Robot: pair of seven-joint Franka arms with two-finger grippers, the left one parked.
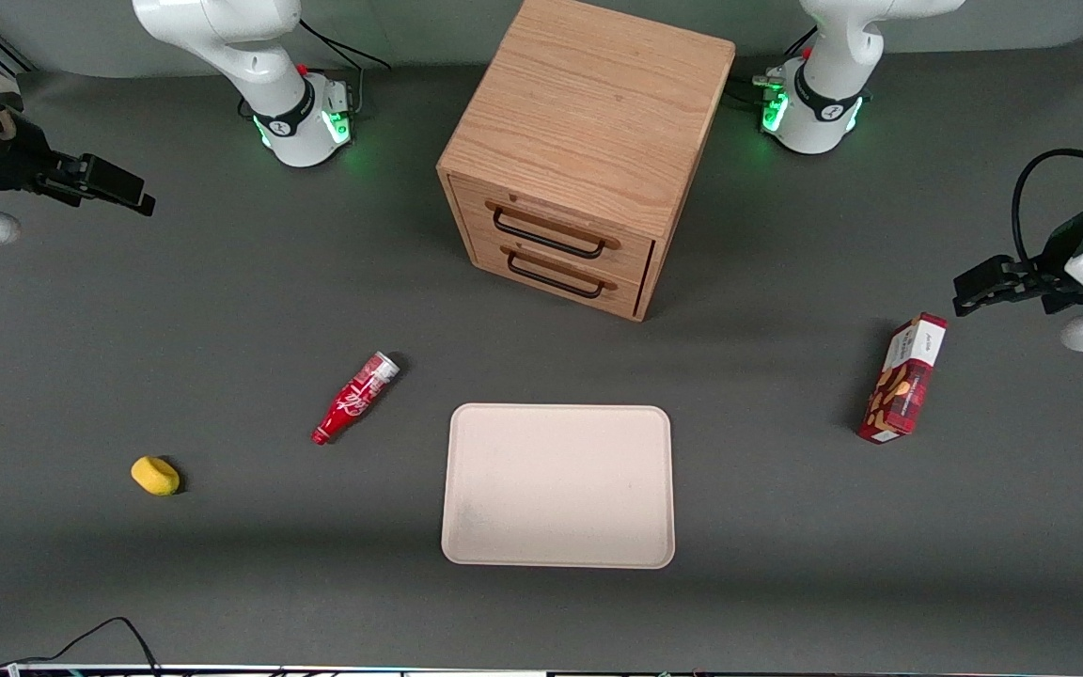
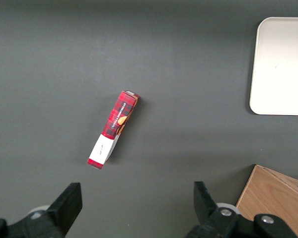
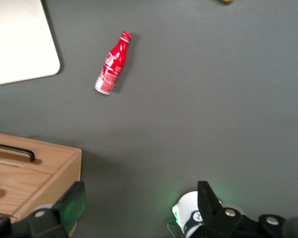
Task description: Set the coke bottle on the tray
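The coke bottle [image 1: 356, 397] is small, slim and red with white script. It lies on its side on the grey table, beside the tray, with its red cap pointing toward the front camera. It also shows in the right wrist view [image 3: 113, 63]. The tray [image 1: 557, 484] is large, flat and beige, and nothing lies on it; a corner of it shows in the right wrist view [image 3: 15, 39]. My right gripper [image 1: 142, 197] hangs high at the working arm's end of the table, farther from the front camera than the bottle and well apart from it. It is open and empty [image 3: 141, 201].
A wooden two-drawer cabinet [image 1: 588, 150] stands farther from the front camera than the tray. A small yellow object [image 1: 155, 476] lies toward the working arm's end. A red snack box [image 1: 903, 379] stands toward the parked arm's end.
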